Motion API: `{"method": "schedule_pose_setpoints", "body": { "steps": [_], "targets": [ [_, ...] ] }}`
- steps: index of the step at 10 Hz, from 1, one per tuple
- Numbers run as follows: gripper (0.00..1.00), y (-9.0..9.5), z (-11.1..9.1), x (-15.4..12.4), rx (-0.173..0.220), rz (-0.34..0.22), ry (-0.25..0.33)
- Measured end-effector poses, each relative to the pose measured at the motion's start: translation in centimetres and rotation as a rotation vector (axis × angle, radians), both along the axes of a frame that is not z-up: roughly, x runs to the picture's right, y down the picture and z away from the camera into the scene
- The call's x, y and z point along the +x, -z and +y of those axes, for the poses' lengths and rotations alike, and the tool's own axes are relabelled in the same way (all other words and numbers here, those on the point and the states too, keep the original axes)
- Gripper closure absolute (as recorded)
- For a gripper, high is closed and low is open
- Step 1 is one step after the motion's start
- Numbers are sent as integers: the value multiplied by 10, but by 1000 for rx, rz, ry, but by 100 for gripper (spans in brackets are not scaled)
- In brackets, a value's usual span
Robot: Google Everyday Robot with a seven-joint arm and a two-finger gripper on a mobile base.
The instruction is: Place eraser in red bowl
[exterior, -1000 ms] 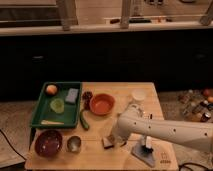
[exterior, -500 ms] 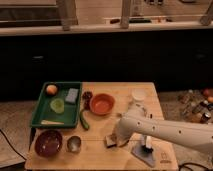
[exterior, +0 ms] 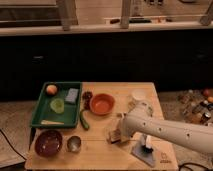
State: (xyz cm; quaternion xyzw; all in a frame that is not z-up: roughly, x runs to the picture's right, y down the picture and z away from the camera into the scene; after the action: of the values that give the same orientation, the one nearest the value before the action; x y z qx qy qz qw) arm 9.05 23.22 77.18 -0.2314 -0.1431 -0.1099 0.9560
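The eraser (exterior: 113,137), a small tan-brown block, is at the front middle of the wooden table (exterior: 150,95). My gripper (exterior: 116,133) is right on it and shut on it, holding it lifted above the table top; the white arm (exterior: 165,131) reaches in from the right. An orange-red bowl (exterior: 101,104) stands empty at the table's middle, up and left of the gripper. A darker red bowl (exterior: 48,142) stands at the front left corner.
A green tray (exterior: 40,107) on the left holds an orange fruit (exterior: 51,89), a pale blue-grey sponge (exterior: 72,95) and a green item (exterior: 57,105). A green chilli (exterior: 84,120), a metal cup (exterior: 74,144), a white cup (exterior: 138,95) and a grey stand (exterior: 145,152) are nearby.
My gripper and the eraser have shifted slightly up and to the right, toward the table's middle.
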Motion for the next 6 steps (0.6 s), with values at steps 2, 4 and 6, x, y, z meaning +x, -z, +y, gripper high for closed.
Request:
{"method": "schedule_pose_setpoints", "body": {
  "steps": [2, 4, 6],
  "targets": [
    [100, 1, -19, 5, 47, -15, -27],
    [100, 3, -32, 7, 77, -49, -56],
    [100, 6, -42, 10, 100, -86, -86]
  ]
}}
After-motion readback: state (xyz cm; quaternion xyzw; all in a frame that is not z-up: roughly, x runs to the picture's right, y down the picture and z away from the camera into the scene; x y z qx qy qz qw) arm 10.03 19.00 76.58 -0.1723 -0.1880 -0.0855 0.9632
